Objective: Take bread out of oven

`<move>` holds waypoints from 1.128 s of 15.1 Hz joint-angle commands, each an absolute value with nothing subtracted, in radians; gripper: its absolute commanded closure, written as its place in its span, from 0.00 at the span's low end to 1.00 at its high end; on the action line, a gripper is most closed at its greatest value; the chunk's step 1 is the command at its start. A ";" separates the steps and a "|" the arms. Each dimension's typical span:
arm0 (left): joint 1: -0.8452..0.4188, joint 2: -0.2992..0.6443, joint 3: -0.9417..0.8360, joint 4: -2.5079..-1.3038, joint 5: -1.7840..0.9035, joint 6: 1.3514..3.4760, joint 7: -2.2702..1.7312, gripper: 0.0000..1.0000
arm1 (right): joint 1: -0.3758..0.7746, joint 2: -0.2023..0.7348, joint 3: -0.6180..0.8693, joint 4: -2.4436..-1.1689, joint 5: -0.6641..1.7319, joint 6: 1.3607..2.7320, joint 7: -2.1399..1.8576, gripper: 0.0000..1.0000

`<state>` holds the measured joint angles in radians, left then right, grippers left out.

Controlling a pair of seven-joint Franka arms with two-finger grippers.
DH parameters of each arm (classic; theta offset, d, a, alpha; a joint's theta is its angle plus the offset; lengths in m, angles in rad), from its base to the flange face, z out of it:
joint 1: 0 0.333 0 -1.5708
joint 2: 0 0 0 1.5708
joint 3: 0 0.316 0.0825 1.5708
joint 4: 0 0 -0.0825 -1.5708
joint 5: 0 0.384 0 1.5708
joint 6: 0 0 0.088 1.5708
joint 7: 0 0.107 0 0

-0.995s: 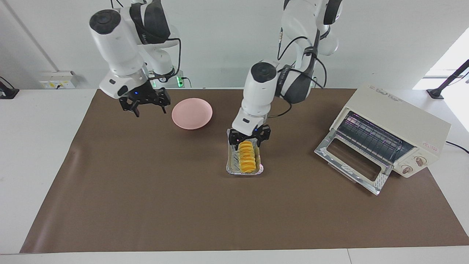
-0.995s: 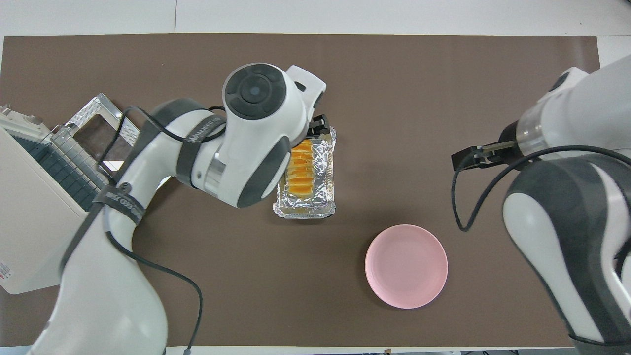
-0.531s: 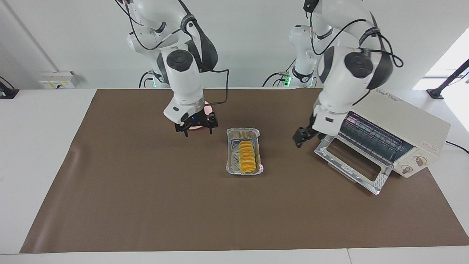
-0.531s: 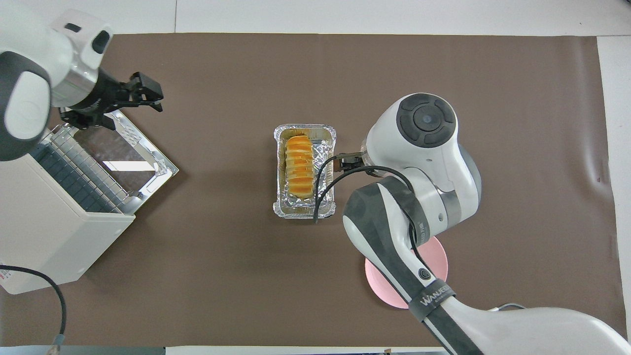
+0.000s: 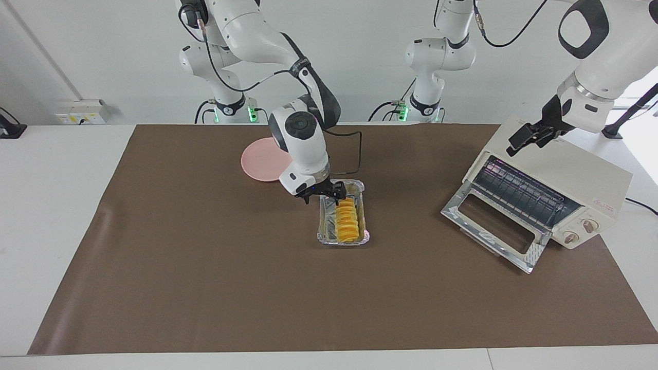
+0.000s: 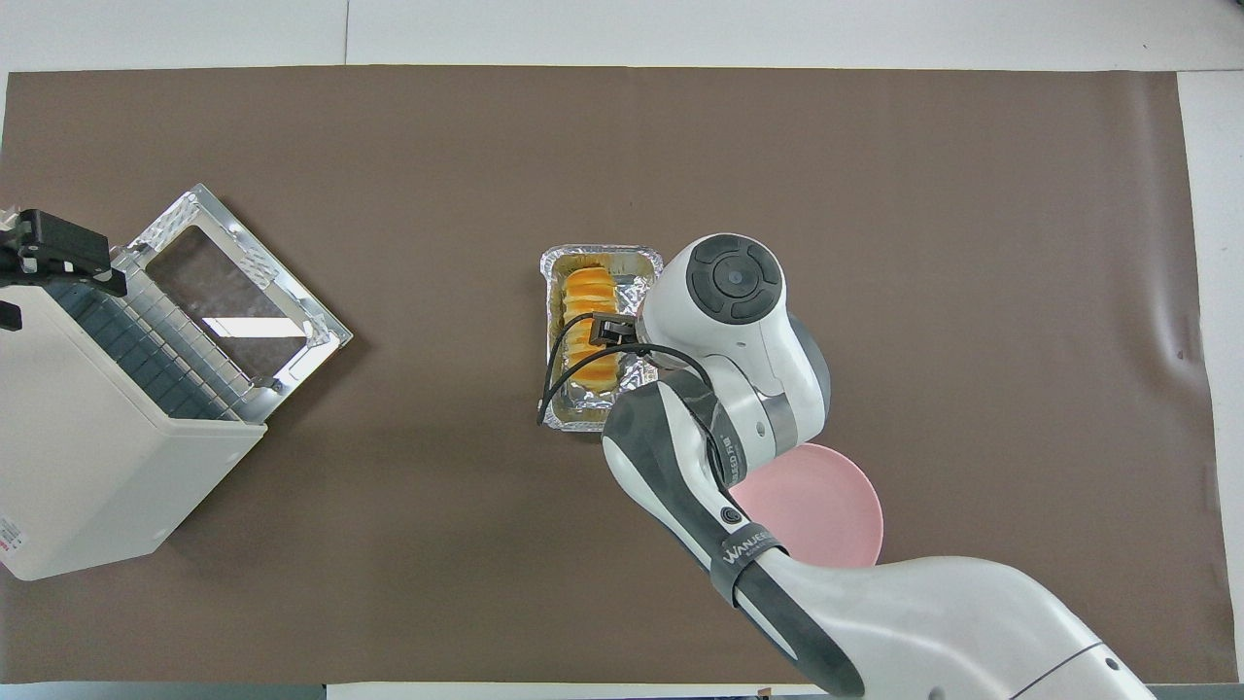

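A small golden-yellow ridged bread (image 5: 346, 220) is seen lying lengthwise in a crinkled silver foil tray (image 5: 324, 234) that rests on the brown mat (image 5: 205, 267) near the middle of the table, well apart from the oven. The right gripper (image 5: 324, 194) is positioned low over the long side of the tray toward the right arm, its black fingers spread apart and nothing held between them; whether the tray rim is touched cannot be told. Its arm is reached in across a round pink plate (image 5: 259, 159), which is set nearer to the robots than the tray and toward the right arm's end of the table, and which is partly covered by the arm in both views.

The cream-white oven (image 5: 565, 174) is placed toward the left arm's end of the table, its glass door (image 5: 493, 226) dropped open onto the mat and its wire rack (image 5: 519, 192) exposed. The left gripper (image 5: 529, 137) is held up in the air over the oven's top edge, fingers parted, nothing grasped.
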<state>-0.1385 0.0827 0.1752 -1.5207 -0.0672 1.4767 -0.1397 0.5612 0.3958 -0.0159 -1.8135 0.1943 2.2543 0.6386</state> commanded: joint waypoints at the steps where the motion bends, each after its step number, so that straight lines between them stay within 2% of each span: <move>1: -0.137 0.048 0.170 -1.591 -0.034 1.499 -0.037 0.00 | 0.566 0.379 -0.020 -1.925 0.247 2.371 0.652 0.08; 2: -0.141 0.048 0.169 -1.580 -0.012 1.443 -0.029 0.00 | 0.565 0.376 -0.020 -1.943 0.248 2.385 0.647 0.36; 3: -0.138 0.040 0.160 -1.578 -0.005 1.410 -0.028 0.00 | 0.565 0.374 -0.020 -1.944 0.247 2.381 0.649 0.78; 4: -0.144 0.029 0.160 -1.586 -0.005 1.399 -0.028 0.00 | 0.566 0.374 -0.018 -1.944 0.247 2.381 0.649 1.00; 8: -0.138 0.020 0.160 -1.588 -0.005 1.356 -0.018 0.00 | 0.568 0.374 -0.017 -1.937 0.247 2.370 0.562 1.00; 11: -0.147 0.023 0.158 -1.580 -0.003 1.376 -0.021 0.00 | 0.525 0.367 -0.018 -1.902 0.247 2.314 0.520 1.00; 13: -0.138 0.015 0.153 -1.592 -0.003 1.365 -0.018 0.00 | 0.457 0.357 -0.018 -1.852 0.247 2.243 0.441 1.00; 16: -0.137 0.011 0.126 -1.606 -0.003 1.370 -0.023 0.00 | 0.300 0.362 -0.018 -1.743 0.293 2.082 0.260 1.00; 17: -0.135 0.012 0.124 -1.600 -0.003 1.384 -0.023 0.00 | 0.246 0.365 -0.018 -1.741 0.311 2.065 0.188 1.00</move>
<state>-0.1390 0.0466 0.1436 -1.5677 -0.0231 1.3692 -0.0314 0.3463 0.3597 -0.0304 -1.7806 0.2570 2.1271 0.3204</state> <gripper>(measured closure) 0.000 0.987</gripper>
